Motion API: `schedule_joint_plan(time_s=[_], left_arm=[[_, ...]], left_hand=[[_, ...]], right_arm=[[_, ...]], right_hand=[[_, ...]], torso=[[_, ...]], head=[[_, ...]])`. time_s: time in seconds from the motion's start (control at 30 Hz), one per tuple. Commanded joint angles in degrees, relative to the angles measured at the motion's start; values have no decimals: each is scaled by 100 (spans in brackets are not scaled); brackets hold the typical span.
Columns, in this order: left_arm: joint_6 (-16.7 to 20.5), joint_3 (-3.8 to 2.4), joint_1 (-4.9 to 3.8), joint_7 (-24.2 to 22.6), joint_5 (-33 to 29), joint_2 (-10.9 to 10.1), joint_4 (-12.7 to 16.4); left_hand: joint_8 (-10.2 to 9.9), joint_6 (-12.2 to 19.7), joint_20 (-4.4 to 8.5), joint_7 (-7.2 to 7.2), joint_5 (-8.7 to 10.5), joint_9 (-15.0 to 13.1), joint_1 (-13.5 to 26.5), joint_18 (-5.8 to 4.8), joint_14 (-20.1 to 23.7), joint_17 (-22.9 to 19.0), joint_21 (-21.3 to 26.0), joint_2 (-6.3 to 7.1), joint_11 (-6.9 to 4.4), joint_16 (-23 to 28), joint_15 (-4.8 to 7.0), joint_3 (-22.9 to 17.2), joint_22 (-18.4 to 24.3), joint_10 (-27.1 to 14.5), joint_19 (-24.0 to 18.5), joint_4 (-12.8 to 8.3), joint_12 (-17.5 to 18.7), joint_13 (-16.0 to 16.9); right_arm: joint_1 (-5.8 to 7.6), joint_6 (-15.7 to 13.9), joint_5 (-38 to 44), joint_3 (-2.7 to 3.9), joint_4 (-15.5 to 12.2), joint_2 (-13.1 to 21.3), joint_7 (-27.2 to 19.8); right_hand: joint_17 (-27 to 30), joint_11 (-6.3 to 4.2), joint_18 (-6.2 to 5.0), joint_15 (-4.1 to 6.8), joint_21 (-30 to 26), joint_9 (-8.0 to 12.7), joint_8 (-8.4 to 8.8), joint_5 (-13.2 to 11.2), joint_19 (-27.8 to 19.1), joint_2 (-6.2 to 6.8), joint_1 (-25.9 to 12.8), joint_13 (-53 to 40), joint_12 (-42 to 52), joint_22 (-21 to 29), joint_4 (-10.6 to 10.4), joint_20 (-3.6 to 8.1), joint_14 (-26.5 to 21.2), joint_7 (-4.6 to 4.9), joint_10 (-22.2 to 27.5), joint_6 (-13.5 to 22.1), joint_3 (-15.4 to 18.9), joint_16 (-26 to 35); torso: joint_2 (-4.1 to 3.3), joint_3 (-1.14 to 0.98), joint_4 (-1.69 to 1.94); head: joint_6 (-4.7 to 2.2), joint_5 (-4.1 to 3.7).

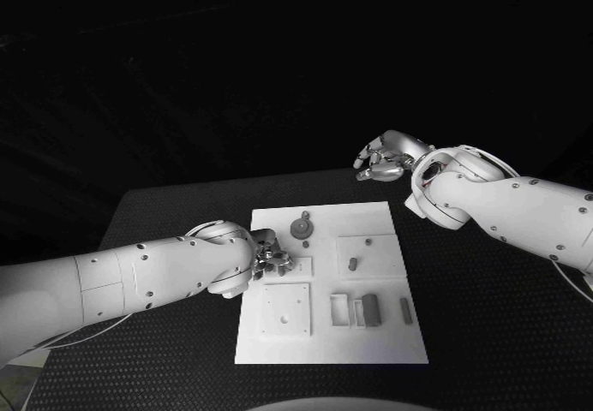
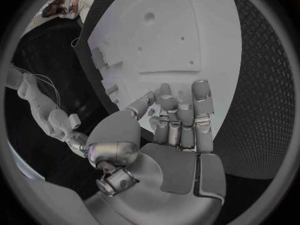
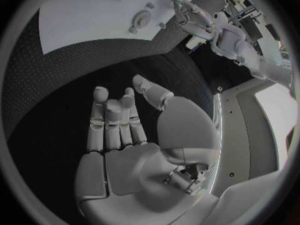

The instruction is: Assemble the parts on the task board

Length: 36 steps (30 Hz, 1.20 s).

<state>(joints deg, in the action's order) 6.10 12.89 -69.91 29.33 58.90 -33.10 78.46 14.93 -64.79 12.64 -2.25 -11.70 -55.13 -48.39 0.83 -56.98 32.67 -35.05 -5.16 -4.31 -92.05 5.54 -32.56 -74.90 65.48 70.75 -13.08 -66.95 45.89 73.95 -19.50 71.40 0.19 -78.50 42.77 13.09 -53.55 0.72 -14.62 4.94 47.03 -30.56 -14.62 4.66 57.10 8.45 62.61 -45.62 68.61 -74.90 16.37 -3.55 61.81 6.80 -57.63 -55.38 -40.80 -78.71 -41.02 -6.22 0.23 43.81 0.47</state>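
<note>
The task board (image 1: 332, 287) is a white rectangular plate lying in the middle of the black table (image 1: 494, 325), its long sides running from the near edge toward the far edge. Its face carries shallow square recesses, and the parts here are grey: a round, gear-like piece (image 1: 301, 228) near the board's far left corner, a small peg (image 1: 352, 263) in a square panel toward the far right, and a block and a thin bar along the near right side. The table has a finely textured black surface; the room beyond its far edge is dark.

The left hand (image 1: 271, 259) rests at the board's left edge, fingers curled down onto the plate (whether it holds anything, I cannot tell). The right hand (image 1: 386, 160) hangs above the table's far edge, beyond the board's far right corner, holding nothing, fingers loosely bent and apart.
</note>
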Motion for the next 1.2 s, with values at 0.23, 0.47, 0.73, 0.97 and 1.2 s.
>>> schedule_joint_plan(time_s=[0.23, 0.47, 0.73, 0.97, 1.2], left_arm=[[-188, 17, 22, 12, -41, 79, -10], [-165, 17, 22, -4, -50, 85, -18], [-117, 16, 22, -21, -59, 67, -30], [-60, 16, 23, -52, -92, 56, -40], [-34, 15, 23, -63, -96, 34, -48]], left_hand=[[33, -202, 315, 112, -373, -9, -31, 84, -397, 19, -38, -45, -84, 37, 552, -58, -112, 75, 242, 5, 40, 11], [39, -291, 328, 151, 76, -33, 108, 93, -436, 48, -41, 152, -119, 66, 587, 49, -102, 132, 259, 199, 93, 32], [0, -295, 345, 172, 670, -52, 625, 126, -439, 82, -6, 651, -137, 103, 607, 540, -89, 142, 228, 493, 150, 67], [-35, -273, 347, 175, 894, -64, 961, 165, -424, 106, 39, 1204, -149, 128, 620, 657, -73, 136, 220, 826, 188, 92], [-44, -252, 344, 174, 891, -85, 1041, 180, -411, 121, 50, 1230, -148, 127, 620, 802, -79, 126, 203, 811, 194, 111]], right_arm=[[-1, 71, -8, 4, -8, 0, -48], [-1, 70, -13, 4, 1, -4, -51], [-1, 63, -15, 4, 6, -4, -49], [-1, 67, -15, 3, 13, -3, -47], [-1, 65, -15, 3, 13, 0, -47]], right_hand=[[9, 17, -38, 13, -33, 9, 17, -28, -41, -54, -21, -3, -24, -92, 13, -6, -48, 45, 34, -2, 19, -30], [11, 17, -38, 13, -33, 9, 17, -28, -42, -53, -21, -3, -24, -92, 14, -6, -49, 45, 35, -1, 19, -31], [17, 19, -38, 12, -33, 12, 20, -31, -42, -44, -32, -4, -25, -92, 9, -8, -52, 47, 34, 2, 25, -35], [21, 20, -38, 11, -33, 15, 23, -30, -43, -38, -35, -4, -25, -92, 10, -8, -54, 48, 35, 8, 27, -37], [23, 21, -38, 11, -33, 17, 25, -30, -44, -35, -34, -4, -26, -92, 11, -8, -55, 49, 35, 12, 27, -38]], torso=[[-3, 3, 2], [-2, 4, 2], [-4, 4, 4], [-5, 6, 3], [-3, 4, 3]], head=[[2, -10], [1, -16], [1, -26], [2, -31], [0, -36]])
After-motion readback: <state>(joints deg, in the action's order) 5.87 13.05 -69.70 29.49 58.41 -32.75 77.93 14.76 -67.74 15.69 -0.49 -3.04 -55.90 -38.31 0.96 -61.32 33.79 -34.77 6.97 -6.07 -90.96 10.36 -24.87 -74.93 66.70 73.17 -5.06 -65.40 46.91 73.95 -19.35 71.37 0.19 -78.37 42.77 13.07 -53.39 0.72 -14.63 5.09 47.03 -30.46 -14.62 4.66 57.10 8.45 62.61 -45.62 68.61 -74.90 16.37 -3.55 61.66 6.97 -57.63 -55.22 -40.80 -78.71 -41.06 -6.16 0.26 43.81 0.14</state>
